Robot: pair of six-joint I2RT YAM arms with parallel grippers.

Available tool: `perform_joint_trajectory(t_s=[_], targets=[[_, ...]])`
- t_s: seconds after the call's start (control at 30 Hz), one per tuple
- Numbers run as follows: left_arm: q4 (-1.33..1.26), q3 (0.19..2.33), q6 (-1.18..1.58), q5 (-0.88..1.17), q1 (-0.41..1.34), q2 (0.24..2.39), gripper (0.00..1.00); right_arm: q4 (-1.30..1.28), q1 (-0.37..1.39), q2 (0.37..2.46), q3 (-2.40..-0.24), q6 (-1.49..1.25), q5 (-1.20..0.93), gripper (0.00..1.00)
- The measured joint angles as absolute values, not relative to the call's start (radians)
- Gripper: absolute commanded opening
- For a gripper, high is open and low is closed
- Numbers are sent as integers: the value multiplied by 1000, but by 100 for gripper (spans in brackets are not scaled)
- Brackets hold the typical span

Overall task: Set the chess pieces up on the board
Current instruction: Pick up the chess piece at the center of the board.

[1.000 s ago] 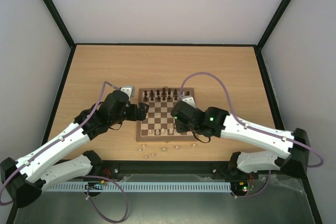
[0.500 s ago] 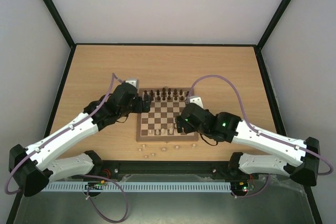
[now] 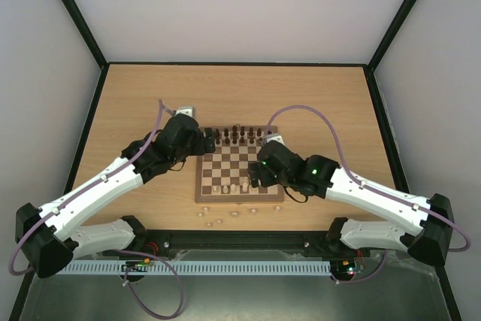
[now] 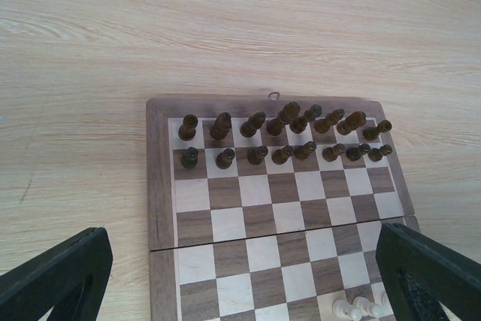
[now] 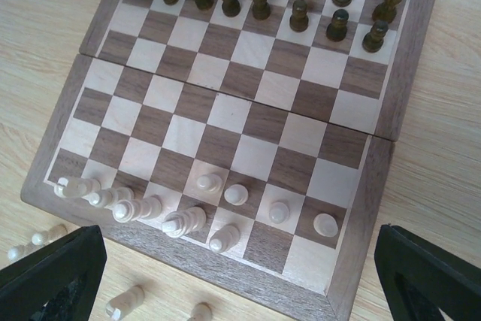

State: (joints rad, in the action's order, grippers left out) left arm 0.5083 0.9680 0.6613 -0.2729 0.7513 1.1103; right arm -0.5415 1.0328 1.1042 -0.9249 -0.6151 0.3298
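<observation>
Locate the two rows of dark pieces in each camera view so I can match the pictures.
Top external: the dark pieces stand along the far edge of the board, at the picture's centre.
Left wrist: dark pieces in the upper middle, on the board's two far rows.
Right wrist: dark pieces along the top edge of the picture.
Shared landmark: the pale pieces at the board's opposite side, seen in all three views.

Between our left fingers (image 4: 56, 272) the middle squares of the board (image 4: 159, 186) lie bare; dark pieces (image 4: 258, 154) crowd two rows beyond them. Between our right fingers (image 5: 52, 272) pale pieces (image 5: 235, 194) stand and lie in the way.
</observation>
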Motion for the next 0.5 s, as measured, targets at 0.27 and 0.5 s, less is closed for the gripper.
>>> perform_joint_trajectory(t_s=[0.27, 0.5], targets=[[493, 911, 689, -244, 751, 1018, 99, -570, 1031, 1110, -936, -635, 298, 98], [492, 901, 683, -207, 751, 931, 99, -609, 1028, 1046, -898, -717, 274, 98]])
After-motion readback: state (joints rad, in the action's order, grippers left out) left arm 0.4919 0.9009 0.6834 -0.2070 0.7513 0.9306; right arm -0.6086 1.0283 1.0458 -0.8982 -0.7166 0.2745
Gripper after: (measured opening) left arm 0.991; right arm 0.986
